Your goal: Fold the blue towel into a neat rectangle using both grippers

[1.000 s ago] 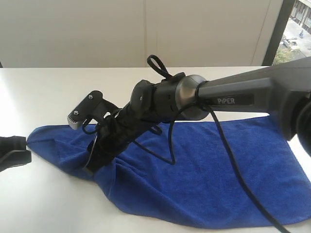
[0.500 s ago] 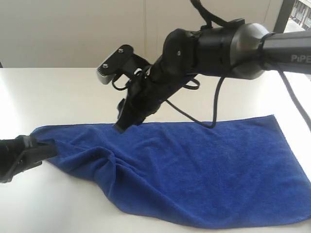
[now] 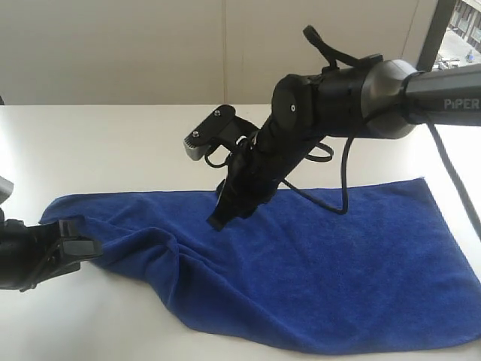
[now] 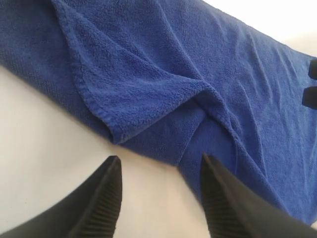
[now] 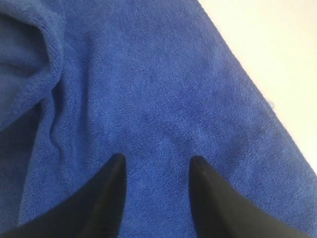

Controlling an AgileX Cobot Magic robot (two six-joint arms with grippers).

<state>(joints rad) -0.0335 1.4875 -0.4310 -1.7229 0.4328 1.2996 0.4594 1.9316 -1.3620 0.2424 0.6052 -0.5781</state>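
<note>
Exterior view: left gripper [image 3: 75, 246] has sprung open at a corner of the blue towel [image 3: 316, 278]; right gripper [image 3: 220, 219], jaws apart and empty, dips back over the rumpled cloth on the table [image 3: 105, 150]. Fresh grabs look imminent.

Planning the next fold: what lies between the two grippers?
In the exterior view, only blue towel, with a rumpled ridge, lies between the left gripper and right gripper.
</note>
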